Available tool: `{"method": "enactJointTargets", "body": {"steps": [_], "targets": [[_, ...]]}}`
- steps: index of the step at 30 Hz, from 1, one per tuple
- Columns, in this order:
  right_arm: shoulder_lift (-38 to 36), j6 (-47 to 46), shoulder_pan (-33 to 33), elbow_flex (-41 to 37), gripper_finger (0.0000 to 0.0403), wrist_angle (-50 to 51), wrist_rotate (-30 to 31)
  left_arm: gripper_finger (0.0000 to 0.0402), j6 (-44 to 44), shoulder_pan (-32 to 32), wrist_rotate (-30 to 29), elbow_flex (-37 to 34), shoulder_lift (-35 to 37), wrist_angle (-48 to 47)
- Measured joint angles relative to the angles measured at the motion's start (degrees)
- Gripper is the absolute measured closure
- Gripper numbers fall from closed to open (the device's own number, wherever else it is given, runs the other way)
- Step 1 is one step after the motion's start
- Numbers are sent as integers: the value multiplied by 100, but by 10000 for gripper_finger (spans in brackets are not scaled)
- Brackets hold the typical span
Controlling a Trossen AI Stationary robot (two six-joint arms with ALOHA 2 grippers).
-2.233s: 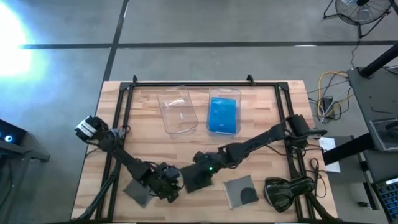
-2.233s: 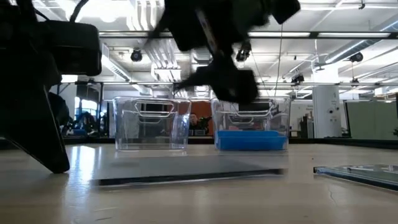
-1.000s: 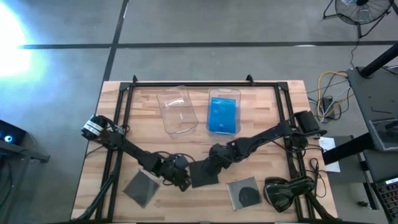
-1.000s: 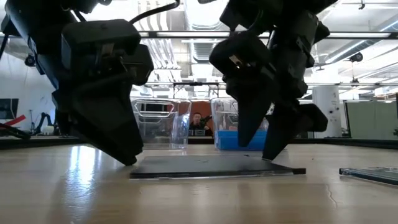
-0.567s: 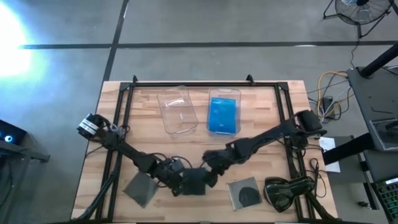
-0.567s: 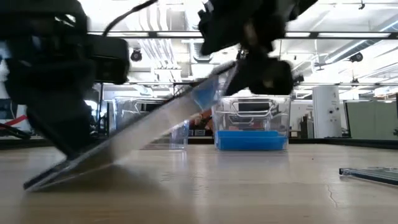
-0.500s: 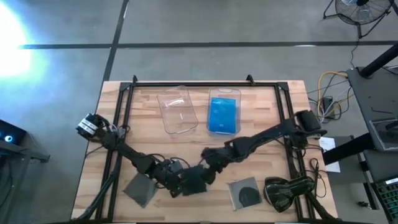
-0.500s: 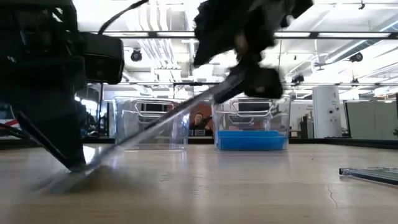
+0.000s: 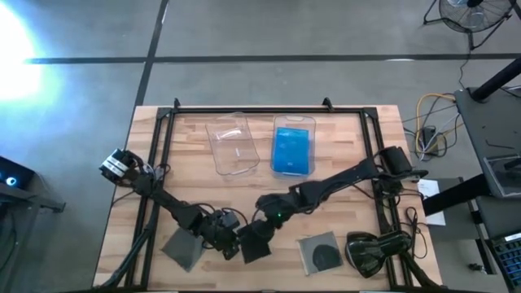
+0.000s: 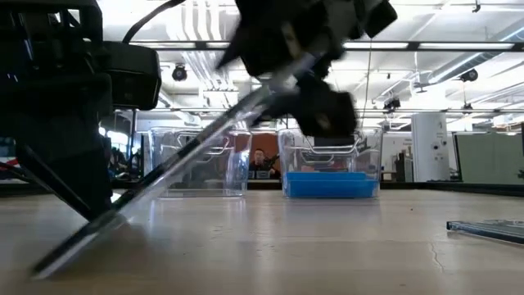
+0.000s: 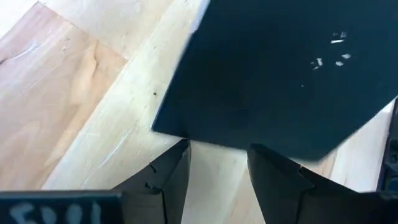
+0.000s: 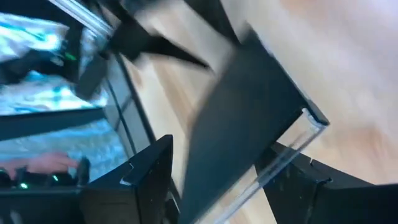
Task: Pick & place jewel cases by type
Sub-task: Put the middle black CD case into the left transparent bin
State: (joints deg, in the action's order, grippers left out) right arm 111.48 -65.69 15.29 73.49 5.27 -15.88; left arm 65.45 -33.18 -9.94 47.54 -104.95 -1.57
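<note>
The right gripper (image 9: 262,225) clamps the raised edge of a dark case (image 9: 255,241), tilted near the table's (image 9: 350,138) front edge. The left gripper (image 9: 230,245), fingers apart, sits at its low edge. Held only by the rim, the case could twist loose and slap down.

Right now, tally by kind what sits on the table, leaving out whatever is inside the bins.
Dark jewel cases: 3, one flat at the left, one tilted in the middle, one flat at the right
Clear bins: 2
Black curved device: 1
Total: 6
</note>
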Motion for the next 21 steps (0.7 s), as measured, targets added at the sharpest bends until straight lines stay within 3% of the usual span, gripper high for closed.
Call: {"method": "enactJointTargets", "body": {"steps": [6,17,21], "targets": [[19,-461,5,-77,205,137,-313,255,176,-12,-307,3,15,-34],[1,-385,-82,-88,364,181,-313,255,236,-72,-541,173,262,-196],[-172,-85,-174,-79,389,213,-186,255,398,-300,-536,237,790,-955]]}}
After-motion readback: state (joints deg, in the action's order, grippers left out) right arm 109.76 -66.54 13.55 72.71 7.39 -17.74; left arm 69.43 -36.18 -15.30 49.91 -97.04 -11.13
